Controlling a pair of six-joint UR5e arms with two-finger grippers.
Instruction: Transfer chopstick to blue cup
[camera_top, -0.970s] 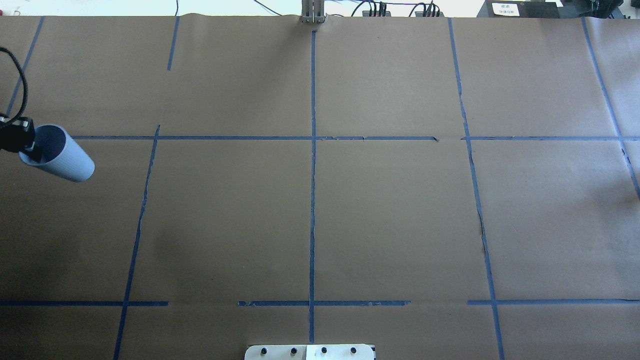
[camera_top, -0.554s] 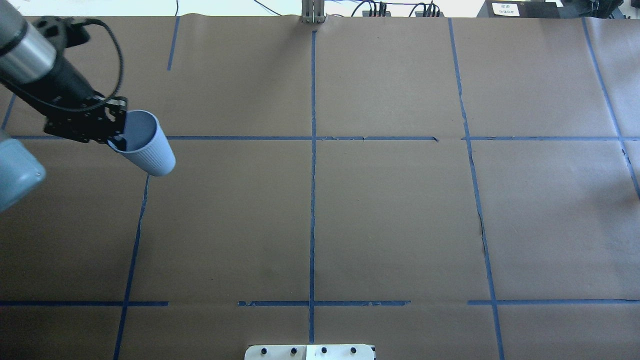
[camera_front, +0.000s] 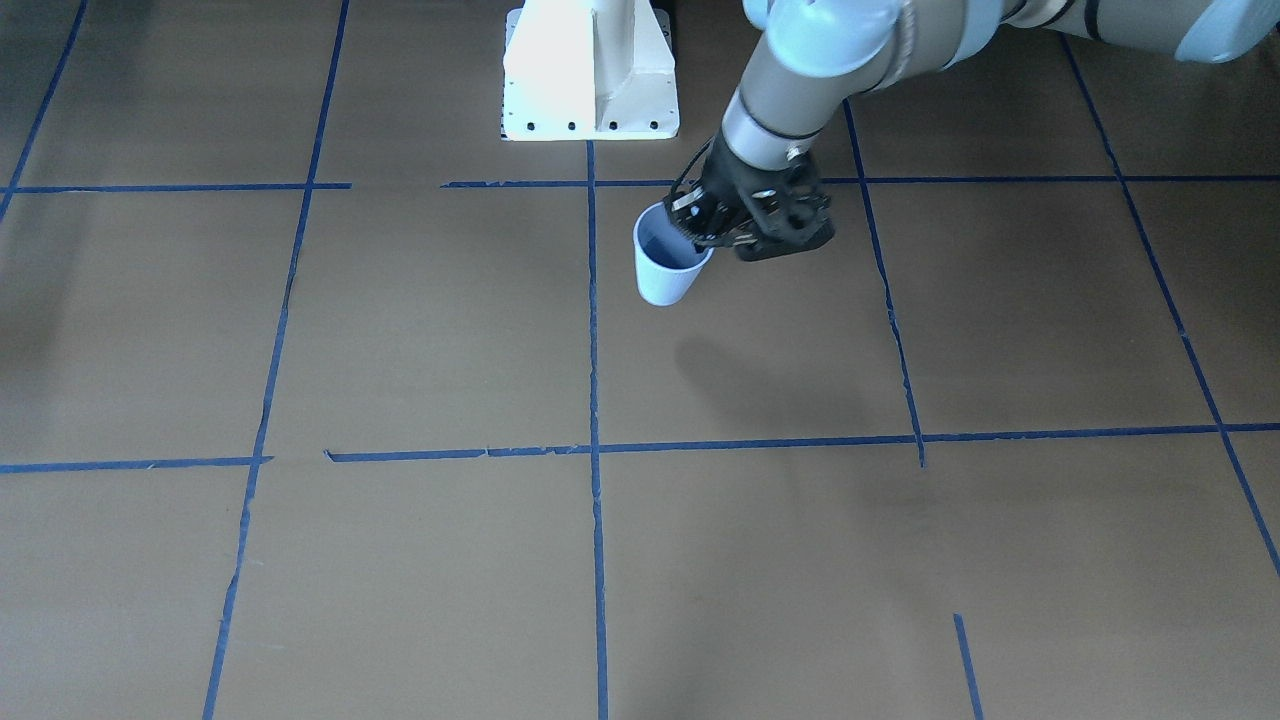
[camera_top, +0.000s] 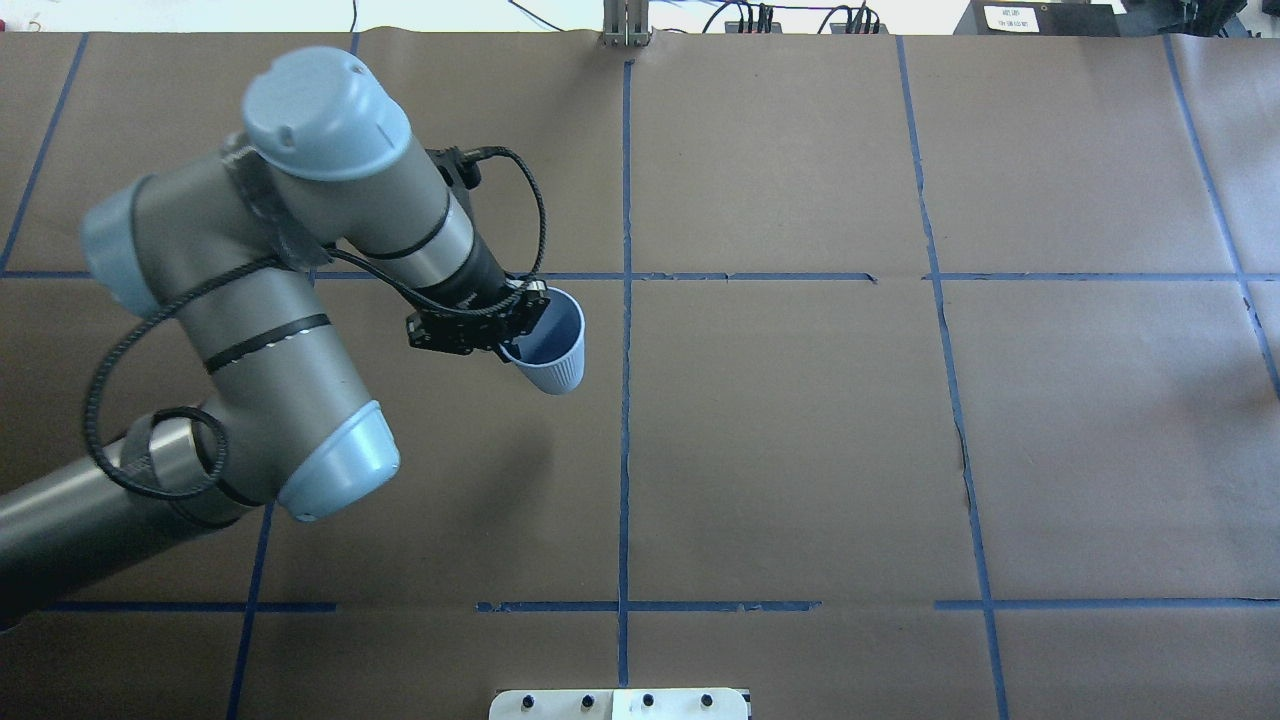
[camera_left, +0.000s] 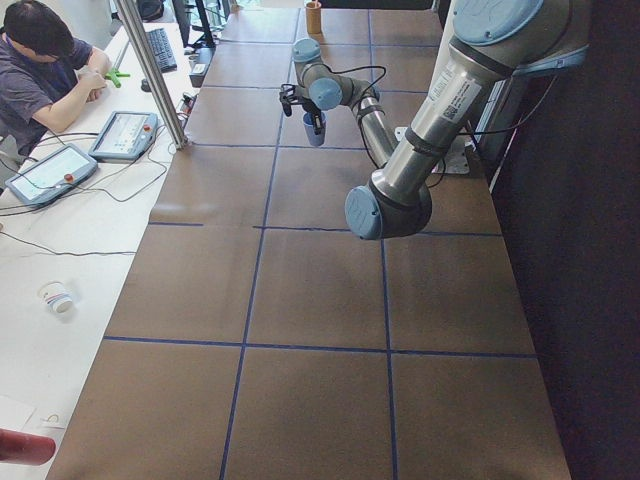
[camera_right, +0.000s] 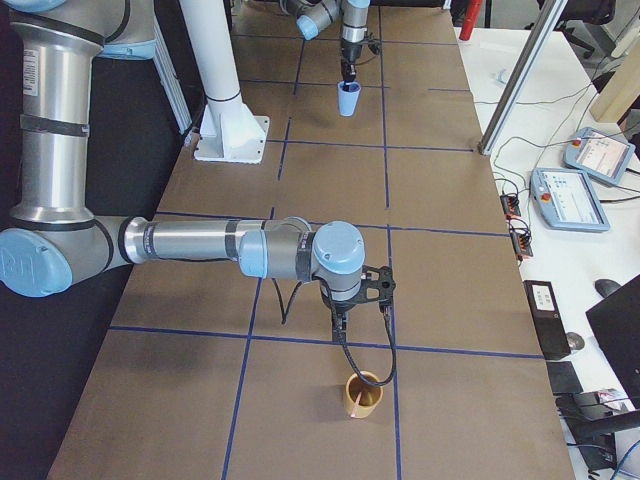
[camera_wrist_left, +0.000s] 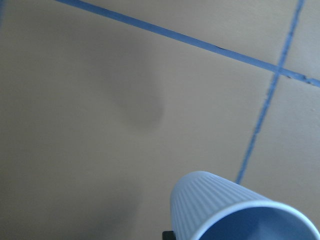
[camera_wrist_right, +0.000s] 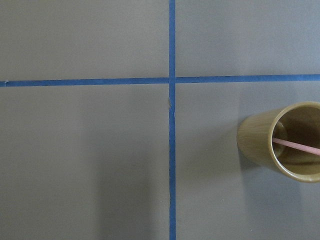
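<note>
Between the left gripper's (camera_top: 512, 341) closed fingers sits the blue cup's (camera_top: 556, 368) rim, the cup tilted. Near the right gripper (camera_right: 338, 322), which is open, the chopstick (camera_wrist_right: 297, 146) lies in a tan cup (camera_wrist_right: 256, 141).

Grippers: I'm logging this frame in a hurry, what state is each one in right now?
Left gripper: shut on the blue cup, gripping its rim.
Right gripper: open.

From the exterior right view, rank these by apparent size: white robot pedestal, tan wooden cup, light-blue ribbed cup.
1. White robot pedestal, largest.
2. Tan wooden cup, near the camera.
3. Light-blue ribbed cup, smallest as it looks, but it is far from the camera, so its true size against the tan cup is unsure.
</note>
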